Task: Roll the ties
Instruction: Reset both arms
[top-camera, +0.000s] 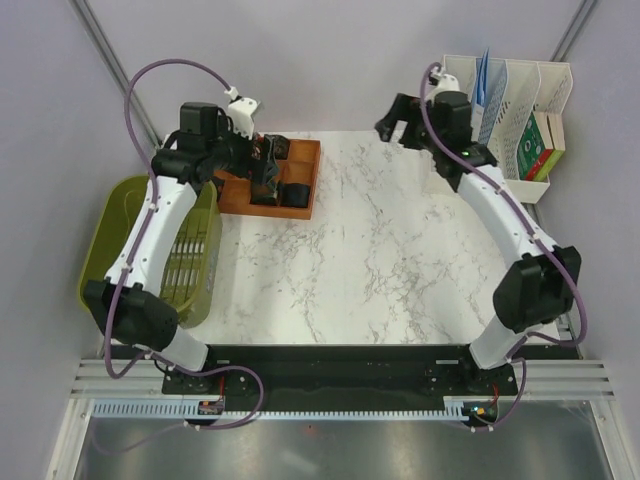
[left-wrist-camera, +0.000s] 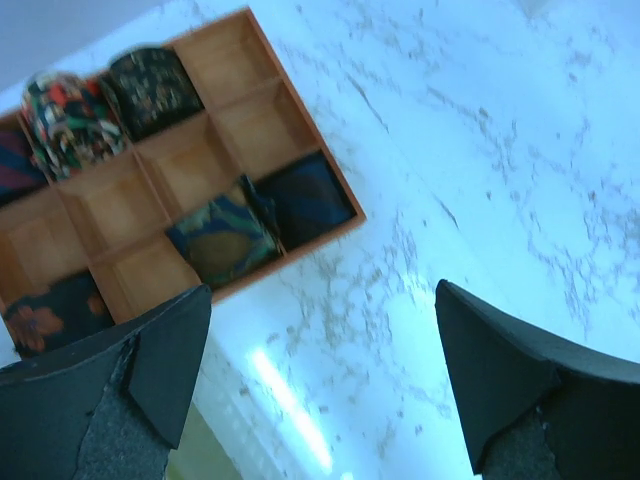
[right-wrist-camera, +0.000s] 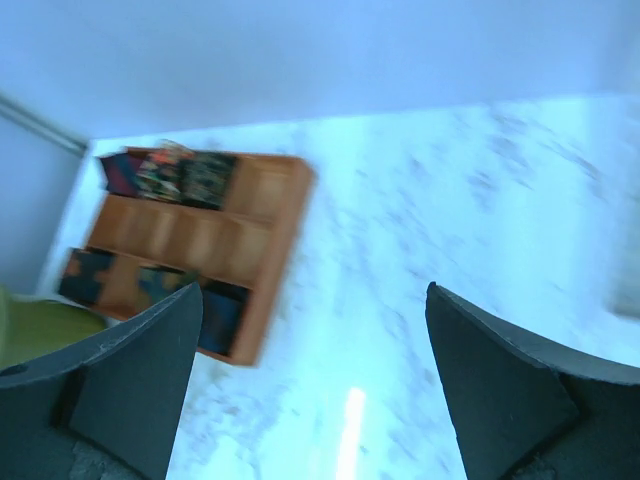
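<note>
Several rolled ties sit in a wooden compartment tray (top-camera: 300, 205) at the table's back left. In the left wrist view the tray (left-wrist-camera: 262, 128) holds a dark roll (left-wrist-camera: 305, 198), a green-blue patterned roll (left-wrist-camera: 222, 238), a dark orange-flowered roll (left-wrist-camera: 50, 312) and colourful rolls (left-wrist-camera: 75, 120) at the far row. The tray shows blurred in the right wrist view (right-wrist-camera: 270, 240). My left gripper (top-camera: 262, 165) hovers over the tray, open and empty (left-wrist-camera: 325, 375). My right gripper (top-camera: 397, 122) is raised at the back right, open and empty (right-wrist-camera: 310, 380).
A green plastic basket (top-camera: 120, 215) stands on the table's left side. A white file organiser (top-camera: 520, 110) with papers and a green box stands at the back right. The marble tabletop (top-camera: 380, 260) lies between the arms.
</note>
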